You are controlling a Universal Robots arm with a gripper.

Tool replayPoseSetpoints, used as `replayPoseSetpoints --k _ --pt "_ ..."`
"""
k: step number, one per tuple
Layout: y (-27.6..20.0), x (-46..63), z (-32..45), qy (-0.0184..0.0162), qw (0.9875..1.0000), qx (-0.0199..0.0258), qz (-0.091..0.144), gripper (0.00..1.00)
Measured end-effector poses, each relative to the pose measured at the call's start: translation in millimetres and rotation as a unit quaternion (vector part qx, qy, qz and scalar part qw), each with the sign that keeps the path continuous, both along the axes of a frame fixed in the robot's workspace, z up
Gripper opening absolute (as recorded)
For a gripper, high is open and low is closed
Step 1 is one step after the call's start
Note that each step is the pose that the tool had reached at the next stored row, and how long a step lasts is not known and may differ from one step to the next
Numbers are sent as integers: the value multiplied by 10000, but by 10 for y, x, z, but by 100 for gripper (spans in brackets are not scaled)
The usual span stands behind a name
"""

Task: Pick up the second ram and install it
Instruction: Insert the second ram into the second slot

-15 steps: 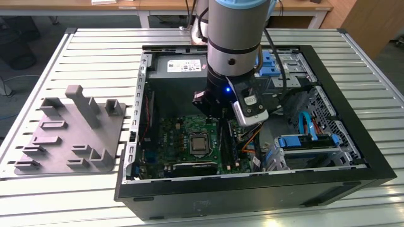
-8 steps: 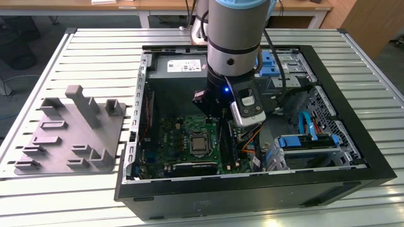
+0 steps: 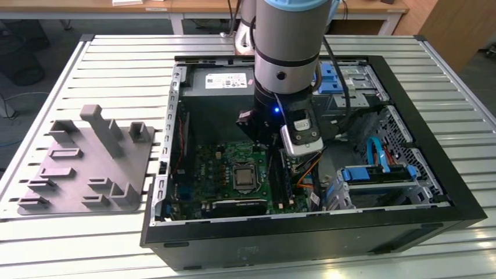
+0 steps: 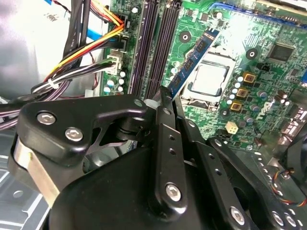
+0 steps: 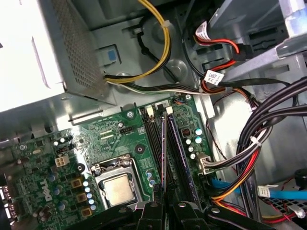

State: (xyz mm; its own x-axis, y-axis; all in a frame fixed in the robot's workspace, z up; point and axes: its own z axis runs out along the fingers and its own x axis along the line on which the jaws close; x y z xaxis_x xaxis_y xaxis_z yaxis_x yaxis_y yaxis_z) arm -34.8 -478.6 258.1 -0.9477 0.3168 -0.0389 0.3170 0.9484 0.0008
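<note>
Second ram [image 4: 194, 57] is in the grip of the claw [image 4: 165, 98]: in the second wrist view the two black fingers are closed flat against its faces at one end. The blue board with its row of black chips runs straight out ahead of the fingertips. The stick is held on edge, long axis pointing away from the claw, so nearly all of its length lies beyond the grip rather than between the fingers.

In the first wrist view the second ram [image 5: 163, 153] shows edge-on as a thin line leaving the fingertips. It runs at an angle to the long dark memory slots [image 5: 152, 139] on the green motherboard [image 5: 115, 139]. The slots lie directly beneath and just beside the stick, and the processor socket [image 5: 117, 189] sits off to one side of the claw, near the slots. Stick and slots look to point in different directions. I cannot tell whether the lower edge touches a slot or hangs just above it, nor exactly which slot it is over.

A bundle of cables [image 5: 249, 158] lies on the far side of the slots from the socket, apart from the fingers. In the exterior view the arm reaches down into the open computer case [image 3: 310, 241]. A grey tray [image 3: 85, 163] stands well away from the claw on the slatted counter [image 3: 116, 58].
</note>
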Motion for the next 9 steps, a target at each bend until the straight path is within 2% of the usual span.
replayPoseSetpoints --k 9 --pt "0 0 -2 0 9997 0 -248 14"
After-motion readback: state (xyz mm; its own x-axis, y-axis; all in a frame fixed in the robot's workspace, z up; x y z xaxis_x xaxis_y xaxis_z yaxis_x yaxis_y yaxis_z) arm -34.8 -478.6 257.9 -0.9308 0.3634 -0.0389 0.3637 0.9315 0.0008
